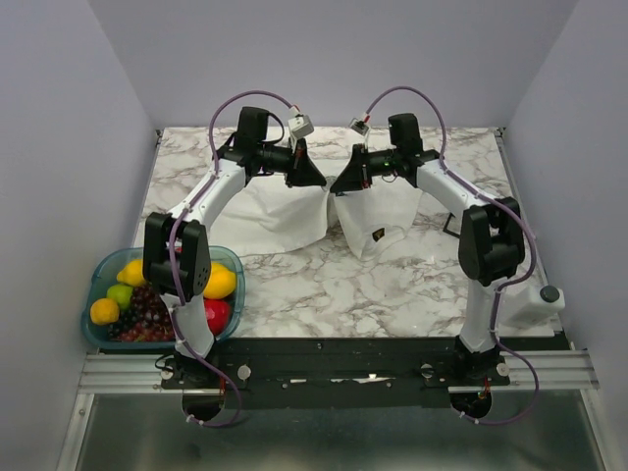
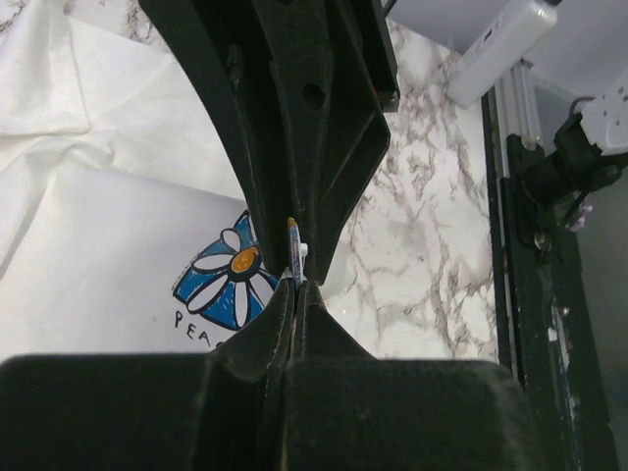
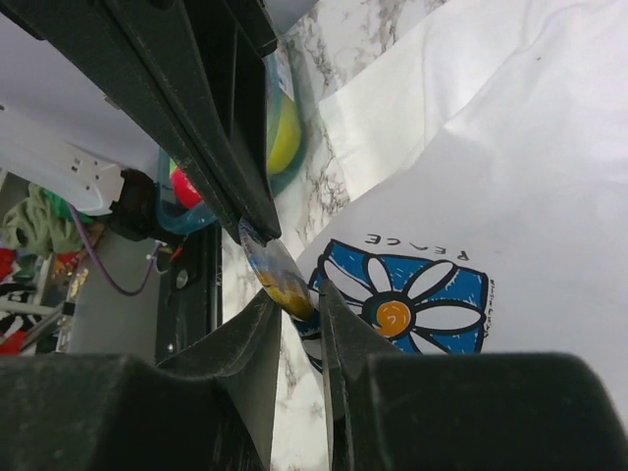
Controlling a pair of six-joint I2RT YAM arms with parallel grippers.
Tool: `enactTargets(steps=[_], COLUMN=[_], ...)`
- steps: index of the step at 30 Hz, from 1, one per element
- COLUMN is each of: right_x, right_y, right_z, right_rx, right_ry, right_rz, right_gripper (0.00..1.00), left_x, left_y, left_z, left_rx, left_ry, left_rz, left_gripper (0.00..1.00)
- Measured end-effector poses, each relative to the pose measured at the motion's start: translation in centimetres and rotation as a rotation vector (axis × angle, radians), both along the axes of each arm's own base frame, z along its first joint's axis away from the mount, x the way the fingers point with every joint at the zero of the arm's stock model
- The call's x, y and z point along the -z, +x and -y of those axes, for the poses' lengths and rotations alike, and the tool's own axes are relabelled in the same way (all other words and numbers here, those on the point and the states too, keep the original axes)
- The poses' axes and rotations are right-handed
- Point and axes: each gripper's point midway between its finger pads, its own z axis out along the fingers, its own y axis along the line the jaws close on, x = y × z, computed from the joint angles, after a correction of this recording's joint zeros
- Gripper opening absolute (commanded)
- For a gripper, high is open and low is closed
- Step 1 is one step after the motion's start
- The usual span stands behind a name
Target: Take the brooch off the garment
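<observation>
The brooch (image 3: 275, 270) is a small round badge with blue and yellow on its face, held tilted just above the garment (image 1: 275, 216). In the left wrist view the brooch (image 2: 292, 240) shows edge-on. My left gripper (image 2: 295, 285) is shut on its rim. My right gripper (image 3: 296, 291) has a finger on either side of the badge, with a narrow gap still between the jaws. Both grippers (image 1: 319, 180) (image 1: 339, 183) meet tip to tip over the white cloth and hide most of the brooch from above. A printed blue daisy (image 3: 412, 299) on the garment (image 3: 530, 177) lies right under them.
A blue bowl (image 1: 98, 285) of fruit stands at the near left, by the left arm's base. A white bottle (image 1: 535, 299) sits at the near right edge. Marble table shows in front of the shirt. Grey walls close in on three sides.
</observation>
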Motion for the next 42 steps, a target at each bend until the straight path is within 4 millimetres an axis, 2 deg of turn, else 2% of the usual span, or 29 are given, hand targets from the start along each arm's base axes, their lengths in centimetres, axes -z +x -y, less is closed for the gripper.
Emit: enactTargets(steps=[9,19,24,28,31,34,39,42], right_x=[0.4,0.9,1.5,2.3,2.7,2.8,1.7,-1.1], right_y=[0.7,1.6,2.3,2.9,3.1,3.2,2.2,1.7], right_z=[-0.8,-1.4,-1.8,-1.7,-1.5,-1.3,-0.6,0.3], right_rx=[-0.029,-0.023,0.064,0.142,0.165,0.165,0.134,0.097], right_ry=[0.036,0.052,-0.004,-0.066,-0.088,-0.099,-0.102,-0.067], right_rz=[-0.133,-0.270,-0.291,-0.320,-0.320,-0.289,-0.178,-0.059], right_gripper=[0.28,0.27,0.34,0.35,0.36,0.42,0.55,0.58], left_x=[0.5,0.9,1.4,1.9,2.1,2.3,2.4,2.7], left_y=[0.3,1.1,1.8,2.3,2.6,2.7,2.3,1.1], left_z=[-0.6,-0.9,-0.9,-0.7,-0.4,-0.3,0.1,0.5], left_rx=[0.026,-0.008,-0.050,-0.084,-0.105,-0.120,-0.108,-0.073], left_ry=[0.064,0.091,0.102,0.121,0.138,0.153,0.159,0.168], left_rz=[0.111,0.126,0.119,0.119,0.120,0.121,0.126,0.109], left_gripper=[0.00,0.00,0.00,0.00,0.00,0.00,0.00,0.00])
